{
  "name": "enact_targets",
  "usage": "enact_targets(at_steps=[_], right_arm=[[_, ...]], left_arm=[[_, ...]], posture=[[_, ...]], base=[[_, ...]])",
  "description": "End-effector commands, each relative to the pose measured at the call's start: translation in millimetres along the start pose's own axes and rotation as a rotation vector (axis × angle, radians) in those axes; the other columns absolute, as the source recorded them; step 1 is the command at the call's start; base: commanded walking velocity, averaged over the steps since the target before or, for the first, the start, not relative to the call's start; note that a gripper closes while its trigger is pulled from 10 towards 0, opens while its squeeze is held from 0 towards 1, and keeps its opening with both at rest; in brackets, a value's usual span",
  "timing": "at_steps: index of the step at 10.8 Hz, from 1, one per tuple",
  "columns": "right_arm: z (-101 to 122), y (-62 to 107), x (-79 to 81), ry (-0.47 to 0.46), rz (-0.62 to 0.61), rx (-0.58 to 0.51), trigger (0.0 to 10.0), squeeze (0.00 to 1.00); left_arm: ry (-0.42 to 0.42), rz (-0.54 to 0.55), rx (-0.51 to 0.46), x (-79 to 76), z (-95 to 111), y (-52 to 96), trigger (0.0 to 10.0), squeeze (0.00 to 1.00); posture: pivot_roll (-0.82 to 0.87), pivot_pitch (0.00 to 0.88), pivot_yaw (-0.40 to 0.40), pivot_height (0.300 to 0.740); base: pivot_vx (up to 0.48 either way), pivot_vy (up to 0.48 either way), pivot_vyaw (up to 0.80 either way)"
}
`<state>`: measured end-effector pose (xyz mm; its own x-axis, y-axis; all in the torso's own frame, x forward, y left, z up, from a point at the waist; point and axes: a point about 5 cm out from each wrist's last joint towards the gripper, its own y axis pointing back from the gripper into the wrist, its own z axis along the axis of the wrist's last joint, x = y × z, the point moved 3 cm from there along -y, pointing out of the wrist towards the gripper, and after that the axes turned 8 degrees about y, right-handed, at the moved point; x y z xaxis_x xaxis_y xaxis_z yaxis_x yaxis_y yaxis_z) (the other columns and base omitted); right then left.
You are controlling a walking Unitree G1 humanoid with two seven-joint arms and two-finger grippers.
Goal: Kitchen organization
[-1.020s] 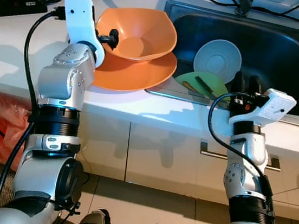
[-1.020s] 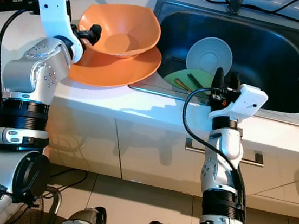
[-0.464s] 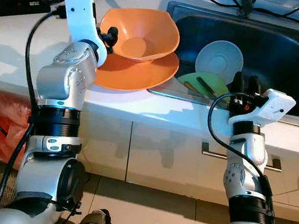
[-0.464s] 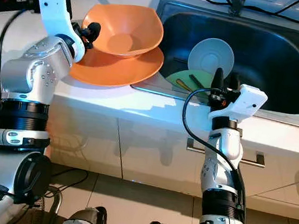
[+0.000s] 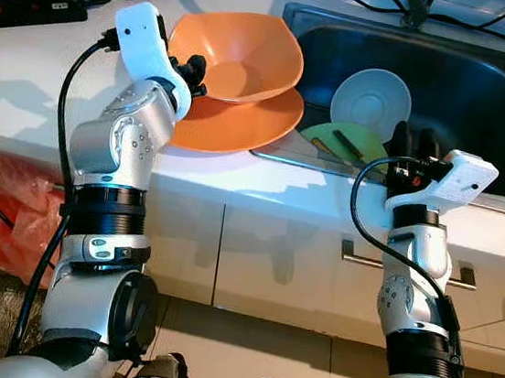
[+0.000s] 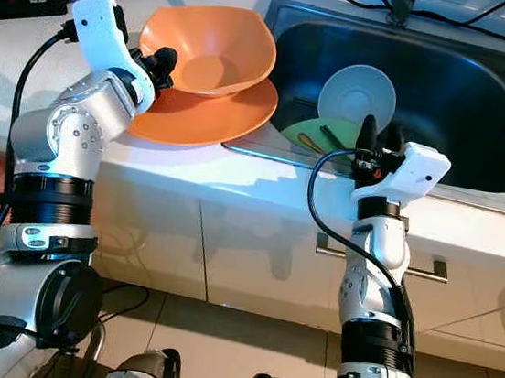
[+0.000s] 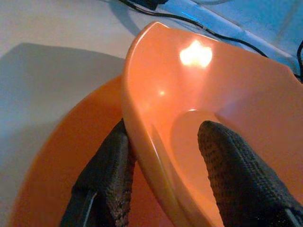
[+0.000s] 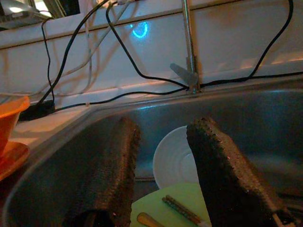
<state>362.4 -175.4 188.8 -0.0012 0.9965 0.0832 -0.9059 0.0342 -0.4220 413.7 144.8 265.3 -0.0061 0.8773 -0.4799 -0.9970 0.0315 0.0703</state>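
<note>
An orange bowl (image 5: 241, 54) rests on an orange plate (image 5: 233, 122) on the white counter, left of the sink. My left gripper (image 5: 193, 69) is open around the orange bowl's left rim (image 7: 142, 123), one finger inside and one outside. Down in the steel sink (image 5: 486, 89) lie a white bowl (image 5: 372, 91) on its side and a green plate (image 5: 337, 137) with chopsticks (image 8: 182, 209) on it. My right gripper (image 5: 413, 135) hovers open at the sink's front edge, above the green plate, holding nothing.
Black cables and a power strip (image 5: 35, 6) run along the back of the counter. A tap (image 8: 189, 71) rises behind the sink. White cabinet doors (image 5: 272, 256) with a handle lie below the counter, and an orange bag (image 5: 1, 213) sits on the floor at the left.
My left arm has swung its elbow rightward and the gripper has shifted slightly right. The right arm has stayed put.
</note>
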Motion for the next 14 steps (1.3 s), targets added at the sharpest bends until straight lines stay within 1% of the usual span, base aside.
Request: enact_targets(at_steps=[1,2,3,6,11,13,14], right_arm=[[-11.1,4.1,-1.8,0.002,0.001,0.055,10.0,0.00],[-11.0,3.9,-1.7,0.001,0.000,0.055,10.0,0.00],[-11.0,4.0,-1.9,0.001,0.000,0.056,10.0,0.00],[-11.4,3.9,-2.4,0.002,-0.003,0.059,10.0,0.00],[-12.2,3.8,-2.4,0.001,-0.003,0.063,10.0,0.00],[-12.2,3.8,-2.7,0.002,-0.003,0.064,10.0,0.00],[-12.2,3.7,-3.1,0.003,-0.004,0.064,10.0,0.00]], left_arm=[[0.011,-0.007,0.014,-4.5,-0.3,0.0,10.0,0.00],[0.022,-0.011,0.020,-3.4,-2.0,-0.6,0.9,0.00],[0.019,-0.012,0.022,-2.7,-3.0,-0.4,0.0,0.00],[0.008,-0.019,0.016,-5.2,-2.6,0.4,0.0,0.00],[0.009,-0.013,0.010,-2.9,-3.1,2.5,0.0,0.00],[0.026,-0.026,-0.011,-4.4,-1.8,3.6,0.0,0.00],[0.043,-0.044,-0.043,-7.6,1.3,5.0,0.0,0.00]], posture=[[0.12,0.159,-0.017,0.740],[0.12,0.159,-0.017,0.740],[0.12,0.161,-0.017,0.740],[0.12,0.161,-0.017,0.740],[0.13,0.162,-0.020,0.740],[0.12,0.161,-0.022,0.740],[0.12,0.162,-0.023,0.740]], base=[[0.000,0.000,0.00],[0.000,0.000,0.00],[0.000,0.000,0.00],[0.000,0.000,0.00],[0.000,0.000,0.00],[0.000,0.000,0.00],[0.000,0.000,0.00]])
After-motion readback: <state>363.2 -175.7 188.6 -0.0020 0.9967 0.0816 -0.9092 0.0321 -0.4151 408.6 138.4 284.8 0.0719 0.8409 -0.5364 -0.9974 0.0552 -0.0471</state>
